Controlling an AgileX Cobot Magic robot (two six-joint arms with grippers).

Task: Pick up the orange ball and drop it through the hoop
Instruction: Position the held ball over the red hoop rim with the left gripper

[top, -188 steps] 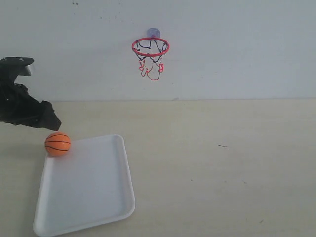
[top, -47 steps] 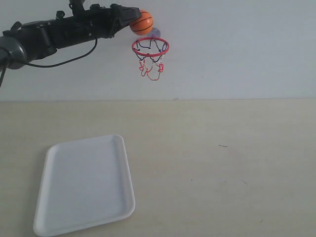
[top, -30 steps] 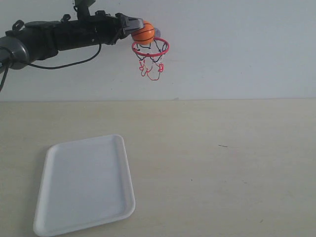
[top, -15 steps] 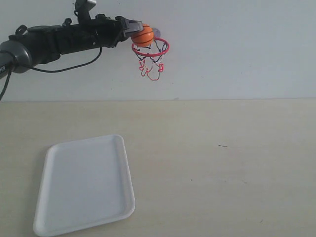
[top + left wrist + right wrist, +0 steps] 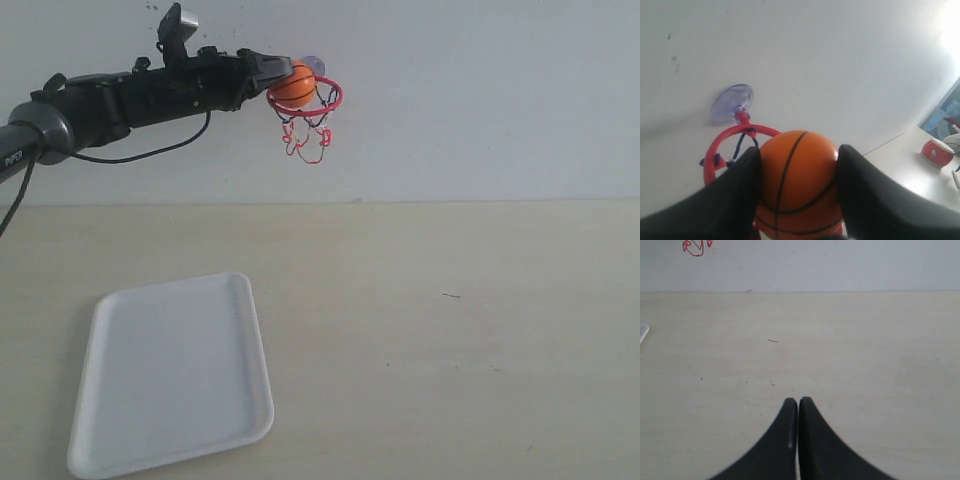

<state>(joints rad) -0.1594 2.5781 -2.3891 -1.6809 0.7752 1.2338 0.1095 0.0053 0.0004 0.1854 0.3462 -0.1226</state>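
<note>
Exterior view: the left arm (image 5: pixel 120 98) carries small white lettering near the frame's left edge that seems to read "PIPER"; no other writing is legible. The left end effector (image 5: pixel 279 80) pinches the orange ball (image 5: pixel 295 85) at the left side of the hoop (image 5: pixel 306 97), the ball sitting at the level of the red ring; the net hangs just under it against the wall (image 5: pixel 480 100). Below, the pale surface (image 5: pixel 450 380) carries a white tray (image 5: pixel 170 375) at the lower left, its near corner meeting the frame's bottom edge. The surface to the right of the tray lies open apart from a small dark mark (image 5: pixel 452 295).

Left wrist view: the two black fingers (image 5: pixel 727 200) press on either flank of the orange ball (image 5: pixel 797 182), its black seams plain. The hoop's ring (image 5: pixel 720 147) curves behind it and joins the suction cup (image 5: pixel 732 102) on the wall. A small red round object (image 5: pixel 936 151) stands far off on a pale ledge, and any marking on it is too small to read.

Right wrist view: the right end effector (image 5: pixel 798 402) has its fingers pressed together, tips touching, over the bare surface (image 5: pixel 865 365); a scrap of red net string (image 5: pixel 696 247) and the tray's corner (image 5: pixel 642 333) show at the picture's edges.
</note>
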